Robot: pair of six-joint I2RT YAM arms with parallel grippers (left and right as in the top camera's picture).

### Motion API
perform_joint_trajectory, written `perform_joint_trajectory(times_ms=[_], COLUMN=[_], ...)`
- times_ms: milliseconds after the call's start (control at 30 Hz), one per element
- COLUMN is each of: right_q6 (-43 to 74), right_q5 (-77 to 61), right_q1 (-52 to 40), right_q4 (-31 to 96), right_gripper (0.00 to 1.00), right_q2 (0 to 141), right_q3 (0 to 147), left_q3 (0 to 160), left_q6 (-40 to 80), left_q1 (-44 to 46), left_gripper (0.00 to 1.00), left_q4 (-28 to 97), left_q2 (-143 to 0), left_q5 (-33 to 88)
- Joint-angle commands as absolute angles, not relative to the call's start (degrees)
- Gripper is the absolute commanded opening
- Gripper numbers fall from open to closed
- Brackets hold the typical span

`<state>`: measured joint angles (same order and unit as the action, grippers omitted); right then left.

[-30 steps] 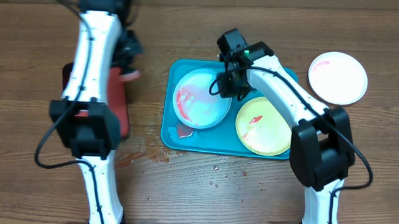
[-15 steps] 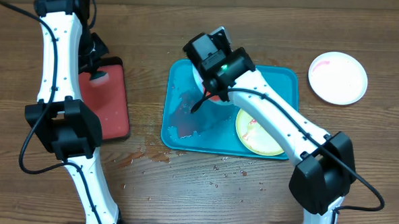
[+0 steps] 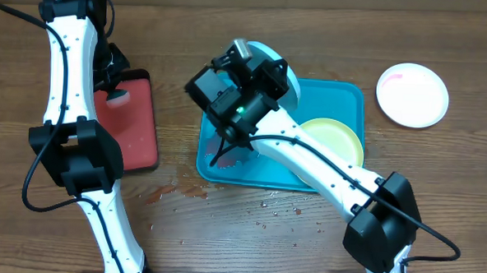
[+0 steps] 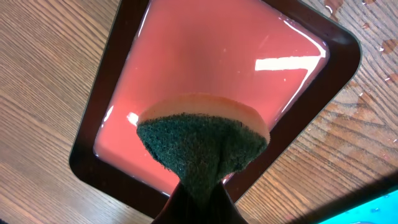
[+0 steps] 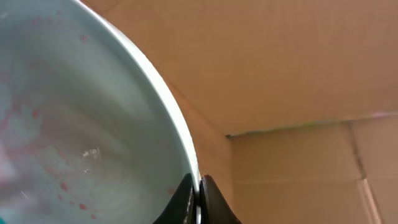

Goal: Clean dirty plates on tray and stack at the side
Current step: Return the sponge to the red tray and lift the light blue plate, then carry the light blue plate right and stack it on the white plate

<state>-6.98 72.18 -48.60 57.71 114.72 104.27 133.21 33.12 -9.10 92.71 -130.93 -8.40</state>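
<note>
My right gripper (image 3: 263, 67) is shut on the rim of the light blue plate (image 3: 281, 66) and holds it tilted on edge above the turquoise tray (image 3: 344, 104). In the right wrist view the plate (image 5: 74, 124) fills the left side, with small red specks, and my fingers (image 5: 199, 186) pinch its rim. The yellow-green plate (image 3: 338, 136) lies in the tray. The pinkish-white plate (image 3: 412, 94) lies on the table at the far right. My left gripper (image 4: 202, 196) is shut on a green-and-yellow sponge (image 4: 202, 143) above the red tray (image 4: 205, 62).
The black-rimmed red tray (image 3: 133, 119) lies at the left, holding reddish liquid. Red smears lie in the turquoise tray's left part (image 3: 218, 148). Water drops and red spots speckle the table in front of the tray (image 3: 265, 207).
My right gripper has lifted the blue plate off the tray and tipped it up on edge. The left arm has stayed over the red tray for the last half second.
</note>
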Motion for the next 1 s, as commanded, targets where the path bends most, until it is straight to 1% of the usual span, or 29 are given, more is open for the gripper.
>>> perform_joint_trajectory(times_ms=[0,100,200,233,300,367,533,667,733,967], right_q6=[-8.38,-7.33,-4.10,-2.48,4.29,7.97,12.14,12.27,12.25,12.29], right_q5=[72.90,61.28,40.84,35.40,26.35,19.59,10.09,-4.34,-8.19,-9.10], right_q1=[-48.69,-47.64,-43.44,-41.69,-37.85,-33.36,-19.94,-6.48,-0.23,17.32], right_q4=[57.49,58.59,58.85,58.81,58.67,58.89,59.94,59.83,59.94,58.76], right_gripper=[0.04,0.04,0.04,0.04,0.04,0.04,0.04,0.04,0.04,0.04], right_q2=[113.40,113.40,113.40,113.40,113.40,113.40,113.40,113.60,113.75,114.24], right_q3=[105.82,105.82,105.82,105.82,105.82,105.82,105.82,105.82,105.78,103.09], left_q3=[132.88,132.88,132.88,132.88,132.88,132.88,132.88,132.88,132.88,132.88], left_q6=[34.28,34.28,34.02,33.74,33.41,33.39,32.91,32.53,32.53,32.53], left_q1=[-9.02,-9.02,-9.02,-9.02,-9.02,-9.02,-9.02,-9.04,-9.02,-9.04], left_gripper=[0.04,0.04,0.04,0.04,0.04,0.04,0.04,0.04,0.04,0.04], left_q4=[92.53,92.55,92.58,92.53,92.49,92.42,92.29,92.20,92.03,91.64], left_q2=[-129.64,-129.64,-129.64,-129.64,-129.64,-129.64,-129.64,-129.64,-129.64,-129.64], left_q5=[-9.54,-9.54,-9.52,-9.54,-9.58,-9.58,-9.61,-9.61,-9.61,-9.61])
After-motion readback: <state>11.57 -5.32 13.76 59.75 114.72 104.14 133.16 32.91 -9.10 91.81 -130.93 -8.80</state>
